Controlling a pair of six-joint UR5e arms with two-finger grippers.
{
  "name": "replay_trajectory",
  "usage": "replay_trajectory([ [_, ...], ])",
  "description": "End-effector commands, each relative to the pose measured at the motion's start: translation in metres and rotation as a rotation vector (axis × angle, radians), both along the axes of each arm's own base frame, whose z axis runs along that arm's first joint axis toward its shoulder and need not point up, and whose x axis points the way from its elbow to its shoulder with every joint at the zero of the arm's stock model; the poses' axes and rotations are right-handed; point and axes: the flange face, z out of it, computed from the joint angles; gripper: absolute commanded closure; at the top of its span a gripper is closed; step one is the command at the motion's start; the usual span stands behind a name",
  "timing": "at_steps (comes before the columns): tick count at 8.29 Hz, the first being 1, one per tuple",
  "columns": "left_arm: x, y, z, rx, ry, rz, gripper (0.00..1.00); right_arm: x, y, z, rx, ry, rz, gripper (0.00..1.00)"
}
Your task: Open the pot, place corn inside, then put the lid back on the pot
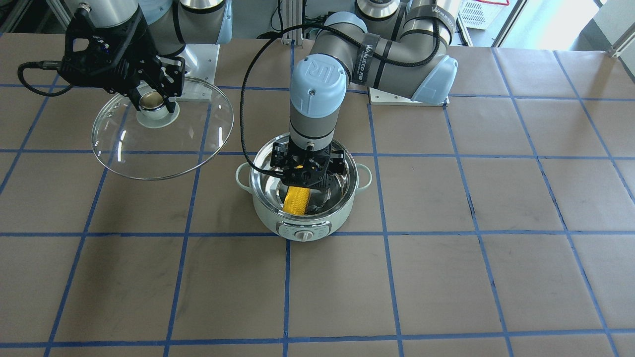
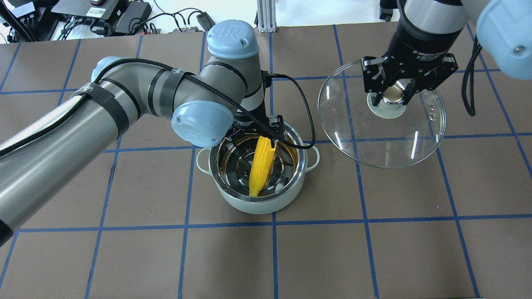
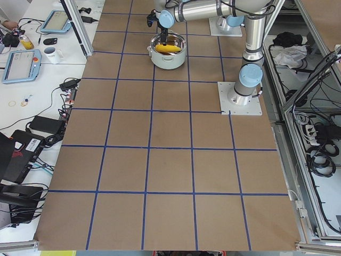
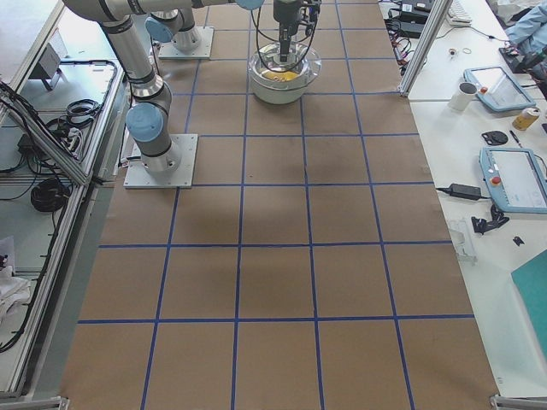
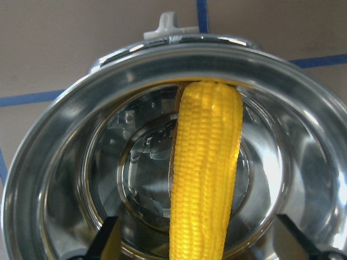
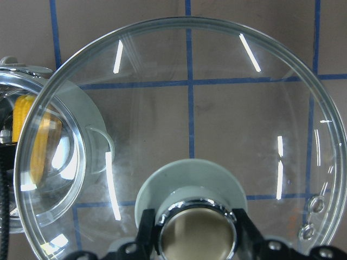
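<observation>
The mint-green pot (image 1: 268, 218) stands open at the table's middle, its steel inside showing (image 2: 257, 205). The yellow corn (image 2: 261, 166) leans inside it, its tip against the rim (image 5: 209, 162). My left gripper (image 1: 307, 171) hangs just above the pot's robot side, over the corn's narrow end. Its fingers (image 5: 105, 238) stand wide apart on either side of the corn and do not touch it. My right gripper (image 2: 392, 93) is shut on the beige knob of the glass lid (image 2: 382, 133). It holds the lid (image 1: 163, 144) level in the air beside the pot (image 6: 217, 108).
Brown table paper with a blue tape grid (image 1: 387, 277) surrounds the pot. The arm base plates (image 1: 402, 96) sit at the robot's edge. Cables and electronics (image 2: 104, 16) lie beyond the far edge. Side benches hold tablets and a mug (image 4: 466, 94).
</observation>
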Motion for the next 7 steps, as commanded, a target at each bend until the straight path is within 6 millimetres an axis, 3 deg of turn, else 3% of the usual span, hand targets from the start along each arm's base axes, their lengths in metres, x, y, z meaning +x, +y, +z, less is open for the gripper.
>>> replay_trajectory([
  [1,0.051,-0.022,0.054,-0.003,-0.006,0.082,0.0,-0.001,0.0,-0.001,0.002,0.006,0.0,0.7],
  [4,0.114,-0.049,0.111,-0.026,-0.033,0.006,0.0,0.006,0.003,-0.002,0.002,0.011,0.003,0.71],
  [5,0.137,-0.051,0.139,-0.064,-0.044,0.036,0.0,0.025,0.006,-0.005,0.005,0.007,0.028,0.71],
  [7,0.194,-0.047,0.172,-0.075,-0.072,0.131,0.0,0.104,0.01,-0.021,0.017,0.028,0.047,0.71],
])
